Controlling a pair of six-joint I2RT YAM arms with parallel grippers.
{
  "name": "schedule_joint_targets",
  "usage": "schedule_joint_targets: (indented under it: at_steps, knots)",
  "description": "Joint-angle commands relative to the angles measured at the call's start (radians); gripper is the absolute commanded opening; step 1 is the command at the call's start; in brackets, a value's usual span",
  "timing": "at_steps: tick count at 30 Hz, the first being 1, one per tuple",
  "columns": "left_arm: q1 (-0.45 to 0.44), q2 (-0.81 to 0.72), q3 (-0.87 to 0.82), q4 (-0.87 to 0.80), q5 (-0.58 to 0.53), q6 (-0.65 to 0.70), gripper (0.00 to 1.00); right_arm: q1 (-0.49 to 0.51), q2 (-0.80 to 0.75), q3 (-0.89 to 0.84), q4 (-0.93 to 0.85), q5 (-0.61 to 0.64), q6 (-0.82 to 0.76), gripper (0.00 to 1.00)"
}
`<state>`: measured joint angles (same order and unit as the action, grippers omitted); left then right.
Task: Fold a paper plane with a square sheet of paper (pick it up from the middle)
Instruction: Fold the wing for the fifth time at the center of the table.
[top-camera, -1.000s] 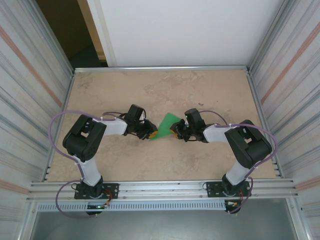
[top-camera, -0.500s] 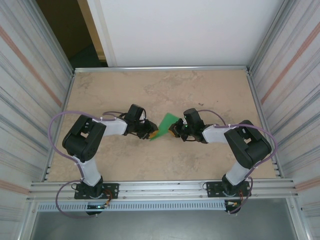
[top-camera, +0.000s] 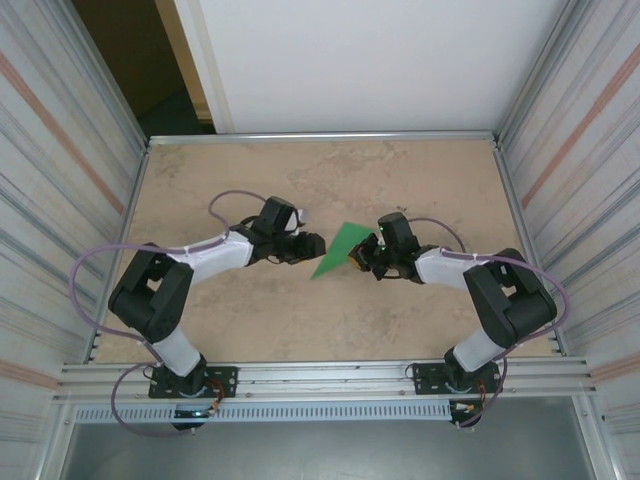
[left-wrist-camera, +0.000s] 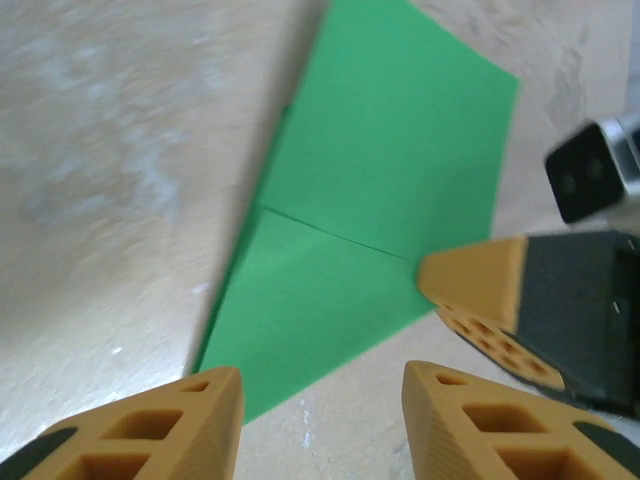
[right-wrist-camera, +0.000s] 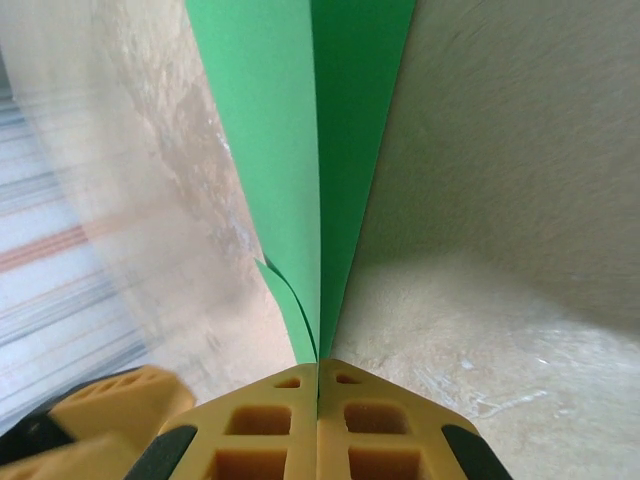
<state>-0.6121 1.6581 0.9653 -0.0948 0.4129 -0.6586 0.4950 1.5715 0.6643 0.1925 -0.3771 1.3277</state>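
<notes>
paper: the green paper (top-camera: 340, 250) lies near the middle of the table (top-camera: 250, 180), between the two arms. it is already partly folded into an angular, pointed outline. a crease (left-wrist-camera: 335, 232) is seen across it, and a lengthwise fold runs away from the pinch in the right wrist view.
right gripper: the right gripper (right-wrist-camera: 318, 370) is pressed together on the paper's edge, right at the fold line.
left gripper: the left gripper (left-wrist-camera: 320, 385) is held apart with nothing between its fingers. it sits just beside the paper's free edge, opposite the right one.
step in hand: this is judged to be a re-grip, with the paper steadied by the right side while a new hold is sought by the left.
how it is done well: the right pinch should be kept firm and unmoving. the open fingers should be brought level with the free edge, so that only one layer's border is taken.
risk: if the paper is pulled sideways before it is clamped, the existing crease could be skewed or the thin sheet could slide out.
</notes>
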Motion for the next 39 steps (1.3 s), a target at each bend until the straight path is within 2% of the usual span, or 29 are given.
schedule_joint_targets:
  at_steps: [1, 7, 11, 15, 17, 25, 28, 39]
  knots:
    - [-0.049, -0.035, 0.037, -0.064, -0.108, 0.251, 0.50, -0.021, -0.034, 0.028, -0.086, -0.026, -0.003, 0.06]
    - [-0.120, -0.001, 0.034, -0.013, -0.235, 0.454, 0.55, -0.054, -0.055, 0.041, -0.116, -0.063, 0.006, 0.06]
    - [-0.136, 0.011, 0.003, 0.071, -0.231, 0.540, 0.55, -0.066, -0.067, 0.052, -0.137, -0.078, 0.004, 0.07]
    - [-0.186, -0.010, -0.056, 0.179, -0.209, 0.723, 0.54, -0.076, -0.068, 0.057, -0.142, -0.100, 0.004, 0.07]
    - [-0.199, -0.008, -0.045, 0.172, -0.188, 0.778, 0.53, -0.076, -0.071, 0.057, -0.145, -0.104, 0.007, 0.07]
    - [-0.219, 0.042, -0.052, 0.241, -0.243, 0.855, 0.49, -0.083, -0.076, 0.064, -0.158, -0.117, 0.007, 0.07]
    - [-0.218, 0.062, -0.055, 0.258, -0.226, 0.880, 0.44, -0.083, -0.077, 0.064, -0.157, -0.120, 0.011, 0.07]
    - [-0.212, 0.111, -0.066, 0.302, -0.213, 0.911, 0.39, -0.087, -0.072, 0.064, -0.151, -0.134, 0.018, 0.08]
